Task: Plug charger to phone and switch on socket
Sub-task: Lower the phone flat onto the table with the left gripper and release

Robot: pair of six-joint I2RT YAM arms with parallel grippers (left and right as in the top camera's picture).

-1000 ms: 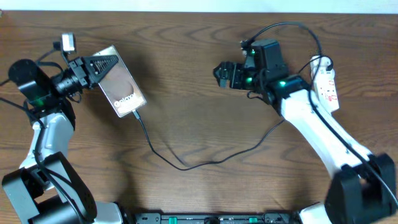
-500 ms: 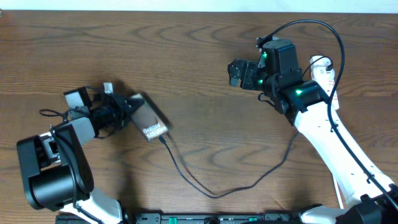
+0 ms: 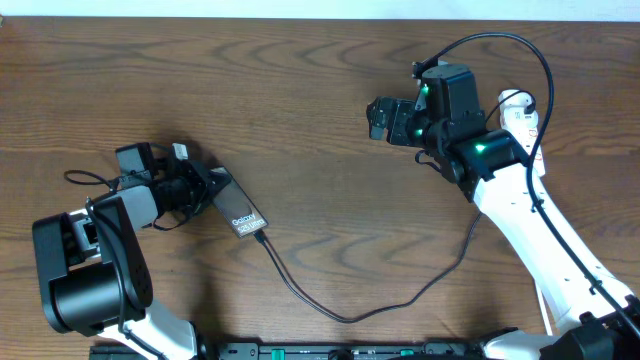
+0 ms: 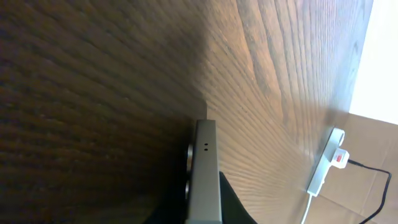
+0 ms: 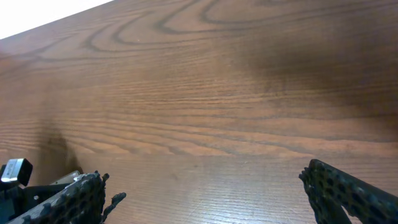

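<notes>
My left gripper (image 3: 205,188) is shut on the phone (image 3: 238,208) and holds it about flat on the table's left side. The white lettering is at the phone's near end. In the left wrist view the phone's silver edge (image 4: 204,177) sits between my fingers. The charger (image 3: 350,316), a thin black cable, meets the phone's lettered end and loops along the front toward the right. The white socket (image 3: 522,115) lies at the far right, partly behind my right arm. It also shows in the left wrist view (image 4: 326,165). My right gripper (image 3: 383,116) is open and empty above the table (image 5: 205,193).
The wooden table (image 3: 300,90) ends at a pale wall at the back. The thick black arm cable (image 3: 500,40) arcs over my right wrist. My left arm's base (image 3: 220,351) stands at the front left.
My left arm swung from the far left toward the front with the phone, laid it down flat and dragged the cable along. My right gripper shifted slightly right and has held still since.
</notes>
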